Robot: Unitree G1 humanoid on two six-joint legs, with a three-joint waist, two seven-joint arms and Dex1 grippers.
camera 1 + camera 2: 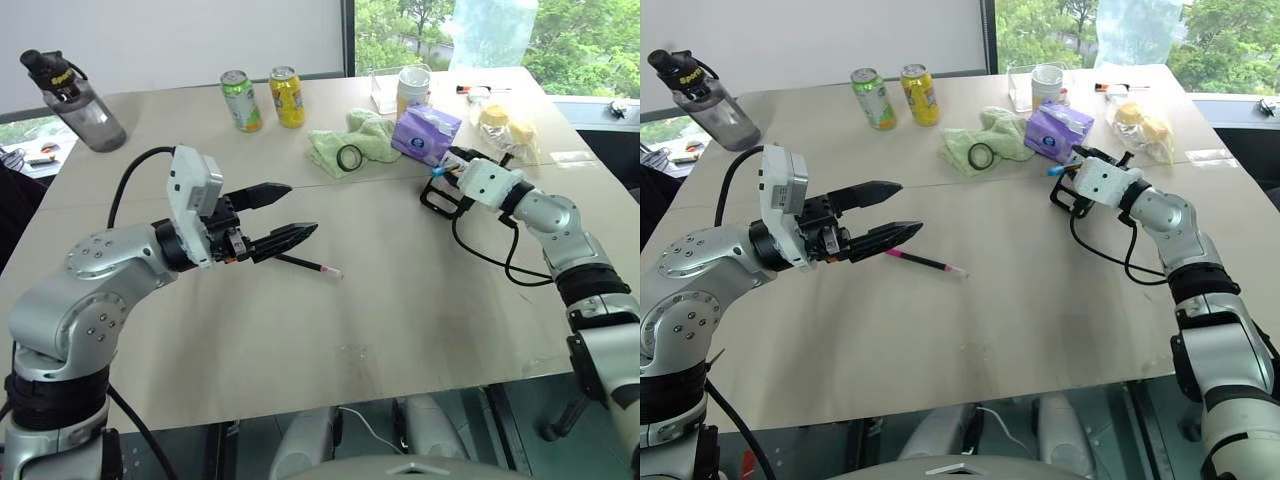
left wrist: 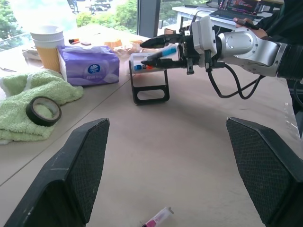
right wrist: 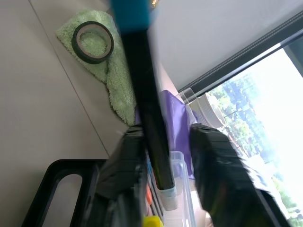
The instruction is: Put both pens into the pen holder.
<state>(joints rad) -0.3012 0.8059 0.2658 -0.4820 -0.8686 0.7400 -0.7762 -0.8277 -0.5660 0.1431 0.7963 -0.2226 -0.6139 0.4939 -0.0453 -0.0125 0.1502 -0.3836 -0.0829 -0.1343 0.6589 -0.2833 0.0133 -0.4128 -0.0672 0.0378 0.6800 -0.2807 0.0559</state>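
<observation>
The blue pen [image 2: 163, 50] sits between the right pincer's [image 2: 158, 49] parted fingers, over the holder [image 2: 150, 85] by the tissue pack [image 2: 88, 65]. The pink pen [image 1: 925, 263] lies on the counter [image 1: 400, 300] below the open, empty left pincer [image 1: 288, 212].

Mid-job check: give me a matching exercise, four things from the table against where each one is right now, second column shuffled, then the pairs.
Things:
1. pink-ended pen
2. blue-ended pen
3. tape roll
4. pen holder

Places:
A. lying on the green cloth
B. between the right gripper's fingers, above the pen holder
C. standing on the table beside the purple tissue pack
D. flat on the table near the left gripper

Pairs: 1-D, 2-B, 3-A, 4-C
</observation>
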